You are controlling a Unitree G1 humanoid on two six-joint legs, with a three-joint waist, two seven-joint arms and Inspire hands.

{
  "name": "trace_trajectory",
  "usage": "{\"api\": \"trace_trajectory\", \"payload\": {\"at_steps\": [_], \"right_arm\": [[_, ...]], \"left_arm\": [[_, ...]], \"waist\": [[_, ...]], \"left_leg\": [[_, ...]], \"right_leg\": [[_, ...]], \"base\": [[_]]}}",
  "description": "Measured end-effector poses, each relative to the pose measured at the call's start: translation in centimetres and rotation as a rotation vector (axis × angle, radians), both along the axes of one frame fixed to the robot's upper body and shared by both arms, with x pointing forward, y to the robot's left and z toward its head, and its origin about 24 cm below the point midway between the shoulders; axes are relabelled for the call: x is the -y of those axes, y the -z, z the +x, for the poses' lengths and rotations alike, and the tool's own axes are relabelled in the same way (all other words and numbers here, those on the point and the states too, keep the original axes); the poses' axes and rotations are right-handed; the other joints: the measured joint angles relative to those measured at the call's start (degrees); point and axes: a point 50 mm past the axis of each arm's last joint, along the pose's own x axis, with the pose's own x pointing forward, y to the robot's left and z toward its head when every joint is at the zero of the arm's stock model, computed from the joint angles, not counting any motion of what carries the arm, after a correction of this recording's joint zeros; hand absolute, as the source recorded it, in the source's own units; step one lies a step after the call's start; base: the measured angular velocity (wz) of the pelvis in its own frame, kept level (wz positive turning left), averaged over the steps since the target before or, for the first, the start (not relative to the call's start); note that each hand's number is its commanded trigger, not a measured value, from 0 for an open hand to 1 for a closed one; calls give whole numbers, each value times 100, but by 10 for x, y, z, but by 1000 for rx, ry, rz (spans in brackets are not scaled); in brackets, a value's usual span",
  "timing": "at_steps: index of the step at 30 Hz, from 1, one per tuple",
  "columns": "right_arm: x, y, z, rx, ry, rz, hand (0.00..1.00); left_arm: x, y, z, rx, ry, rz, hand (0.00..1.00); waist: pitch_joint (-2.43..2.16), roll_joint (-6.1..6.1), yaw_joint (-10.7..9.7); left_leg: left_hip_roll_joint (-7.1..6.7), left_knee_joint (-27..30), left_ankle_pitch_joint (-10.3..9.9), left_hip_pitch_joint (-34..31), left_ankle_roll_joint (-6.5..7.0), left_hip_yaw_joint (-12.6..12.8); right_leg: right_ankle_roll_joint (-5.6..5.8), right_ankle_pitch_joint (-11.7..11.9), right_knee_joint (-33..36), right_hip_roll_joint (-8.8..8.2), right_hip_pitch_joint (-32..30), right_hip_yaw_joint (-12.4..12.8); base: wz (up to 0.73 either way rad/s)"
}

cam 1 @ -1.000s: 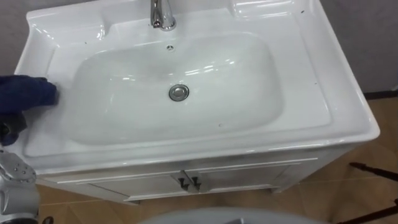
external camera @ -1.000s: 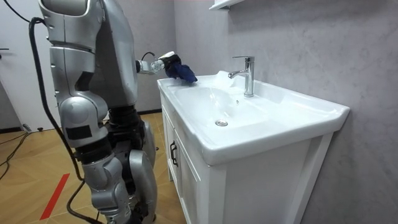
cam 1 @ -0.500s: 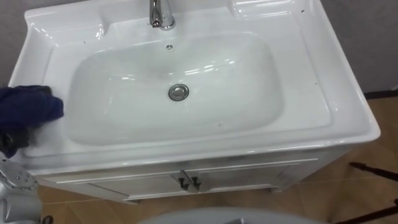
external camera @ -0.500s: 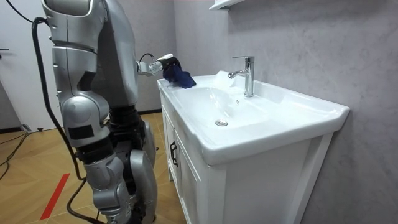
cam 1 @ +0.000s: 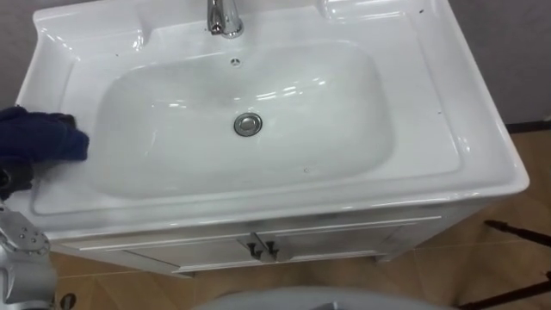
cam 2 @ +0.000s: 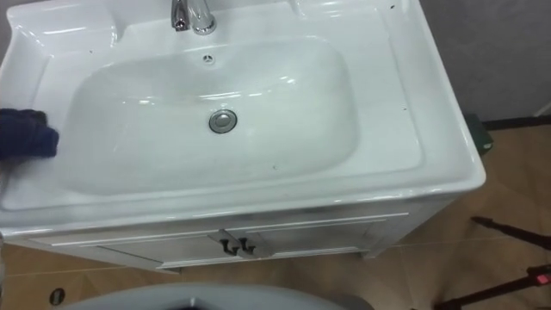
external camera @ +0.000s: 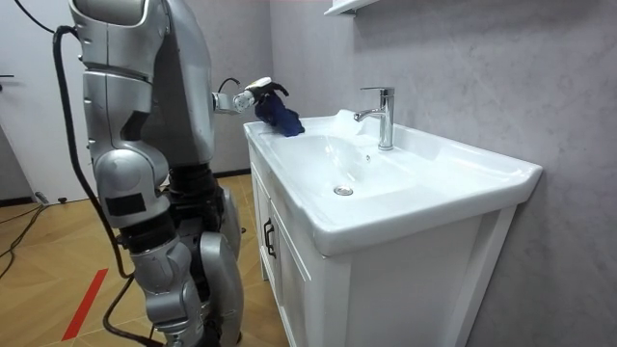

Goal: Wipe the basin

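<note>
Cloth, dark blue, far left of frame — clamped in left hand, pressed on basin rim — likely to wipe ledge before bowl.

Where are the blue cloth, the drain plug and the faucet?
blue cloth point(cam 1: 43, 139): left eye view, middle of the bunched fabric.
drain plug point(cam 1: 247, 124): left eye view, centre of the metal disc.
faucet point(external camera: 388, 120): room view, middle of its upright column.
</note>
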Motion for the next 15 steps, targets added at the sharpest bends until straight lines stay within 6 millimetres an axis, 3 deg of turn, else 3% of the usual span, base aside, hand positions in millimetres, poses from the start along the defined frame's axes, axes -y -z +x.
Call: {"api": "trace_trajectory", "payload": {"at_steps": [15], "right_arm": [[0,0,-3,-19,-10,-2,0]], "left_arm": [[2,-5,3,62,16,-37,0]], "waist": [[2,29,-87]], "left_leg": [[-1,7,0,44,0,-4]], "right_leg": [[3,-4,9,0,26,-1]], "base": [[0]]}}
